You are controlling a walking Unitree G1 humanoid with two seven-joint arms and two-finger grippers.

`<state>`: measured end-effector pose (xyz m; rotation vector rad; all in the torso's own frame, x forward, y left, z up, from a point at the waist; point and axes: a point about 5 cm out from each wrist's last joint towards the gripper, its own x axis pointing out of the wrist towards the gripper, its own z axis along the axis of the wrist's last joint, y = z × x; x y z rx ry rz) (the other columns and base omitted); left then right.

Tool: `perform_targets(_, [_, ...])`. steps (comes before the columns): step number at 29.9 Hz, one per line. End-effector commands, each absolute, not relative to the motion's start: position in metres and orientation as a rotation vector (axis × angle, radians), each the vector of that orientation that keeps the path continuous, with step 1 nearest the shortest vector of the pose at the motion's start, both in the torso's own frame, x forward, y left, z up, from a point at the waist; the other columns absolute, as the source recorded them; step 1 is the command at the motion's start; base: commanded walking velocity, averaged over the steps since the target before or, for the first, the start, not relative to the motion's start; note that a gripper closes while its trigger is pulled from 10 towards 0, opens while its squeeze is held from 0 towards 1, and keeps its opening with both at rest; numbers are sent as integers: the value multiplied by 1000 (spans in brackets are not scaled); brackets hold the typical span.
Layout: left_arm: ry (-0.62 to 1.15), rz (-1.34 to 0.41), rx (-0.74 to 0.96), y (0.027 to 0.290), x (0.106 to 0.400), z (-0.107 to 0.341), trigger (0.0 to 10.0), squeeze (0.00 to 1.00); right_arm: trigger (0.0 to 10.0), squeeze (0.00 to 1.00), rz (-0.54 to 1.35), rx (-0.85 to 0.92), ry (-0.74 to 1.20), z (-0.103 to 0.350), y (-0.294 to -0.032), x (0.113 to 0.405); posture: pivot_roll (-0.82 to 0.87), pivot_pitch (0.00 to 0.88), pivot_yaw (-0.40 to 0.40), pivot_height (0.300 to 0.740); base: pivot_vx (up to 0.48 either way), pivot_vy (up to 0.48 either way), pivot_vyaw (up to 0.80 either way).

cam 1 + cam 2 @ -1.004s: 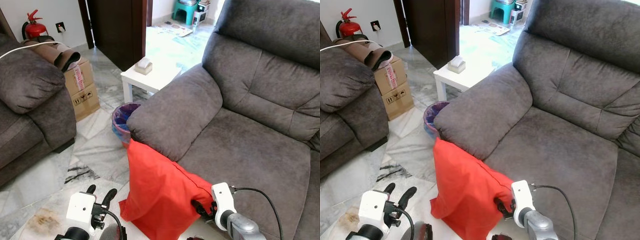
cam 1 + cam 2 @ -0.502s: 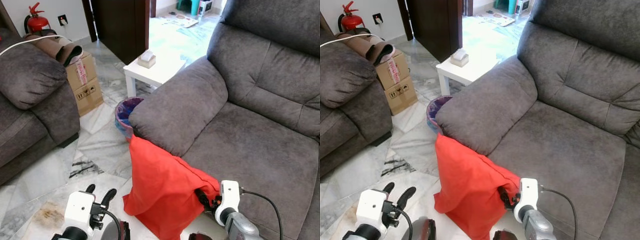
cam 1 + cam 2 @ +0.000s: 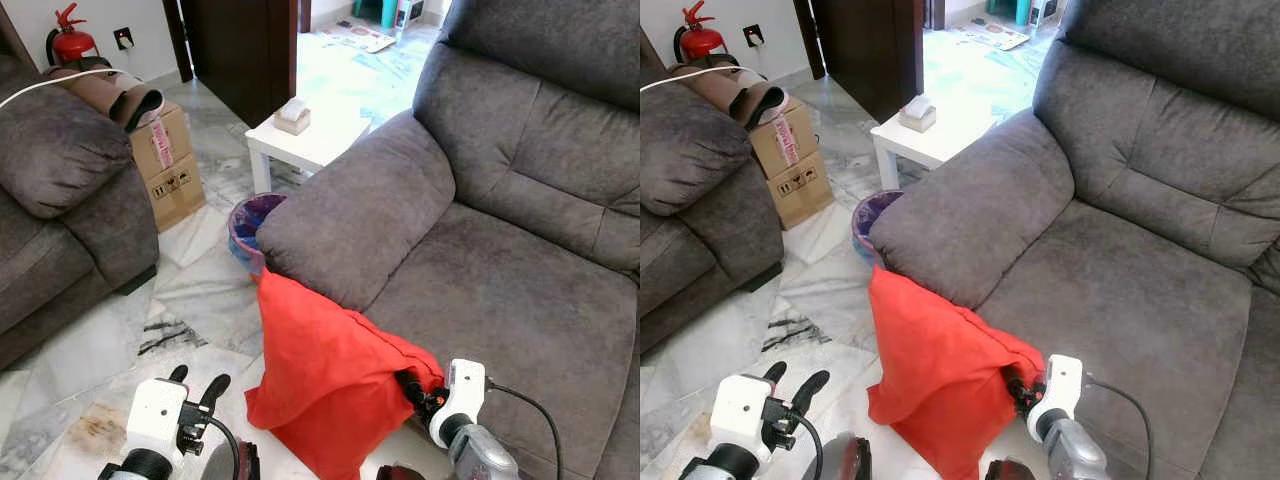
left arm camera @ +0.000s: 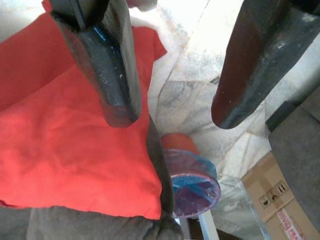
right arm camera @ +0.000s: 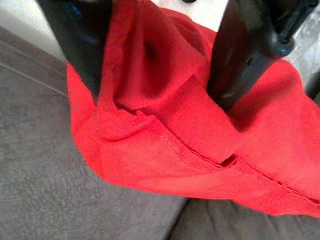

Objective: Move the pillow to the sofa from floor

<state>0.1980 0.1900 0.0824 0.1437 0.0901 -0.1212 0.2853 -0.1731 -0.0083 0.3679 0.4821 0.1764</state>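
Now right gripper jaws pinch the red pillow; left gripper jaws spread.

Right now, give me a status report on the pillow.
Right pincer pinching red pillow at sofa edge. Left pincer open, free. Pillow bottom near floor.
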Motion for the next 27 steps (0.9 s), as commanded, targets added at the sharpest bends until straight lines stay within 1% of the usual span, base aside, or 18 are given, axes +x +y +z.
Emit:
perform_targets(1, [121,-121,138,191,194,76,10000,0,0,0,202,361,485,-10,-170,283,206,190,-45,638,0,0,0])
perform_targets(5, [120,-120,138,191,195,76,10000,0,0,0,260,306,507,-12,-166,281,206,187,-47,638,0,0,0])
perform_targets(8, [120,-120,138,191,196,76,10000,0,0,0,269,290,514,-12,-166,281,203,184,-48,638,0,0,0])
perform_targets(21, [117,-141,148,186,201,73,10000,0,0,0,307,276,525,-12,-163,281,193,161,-53,638,0,0,0])
perform_targets(23, [116,-141,148,185,202,72,10000,0,0,0,317,278,529,-13,-160,279,195,152,-56,638,0,0,0])
perform_targets(24, [110,-134,142,184,204,72,10000,0,0,0,311,287,526,-14,-159,278,196,133,-61,638,0,0,0])
perform_targets(27, [104,-127,138,183,207,72,10000,0,0,0,298,296,519,-14,-159,278,194,124,-66,638,0,0,0])
